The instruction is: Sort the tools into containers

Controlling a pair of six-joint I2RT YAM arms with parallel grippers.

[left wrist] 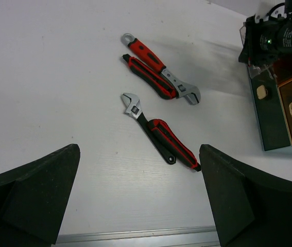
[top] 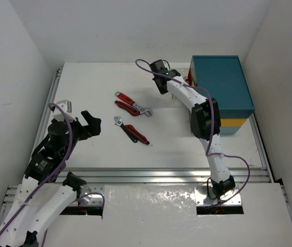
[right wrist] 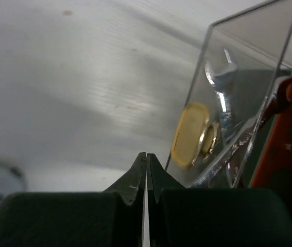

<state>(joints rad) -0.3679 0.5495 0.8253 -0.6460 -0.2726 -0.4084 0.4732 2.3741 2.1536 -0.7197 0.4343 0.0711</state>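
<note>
Left tool (top: 91, 123) gapes empty near wrenches (top: 133, 105); right tool (right wrist: 146, 175), closed, must push the clear drawer (right wrist: 238, 98) shut.

Bare white tabletop (top: 91, 90) all round the two red-and-black adjustable wrenches (top: 133, 105); open approach from left and front. Big teal rectangular box (top: 223, 87) blocks far right; the white right arm (top: 189, 98) crosses its left side.
</note>
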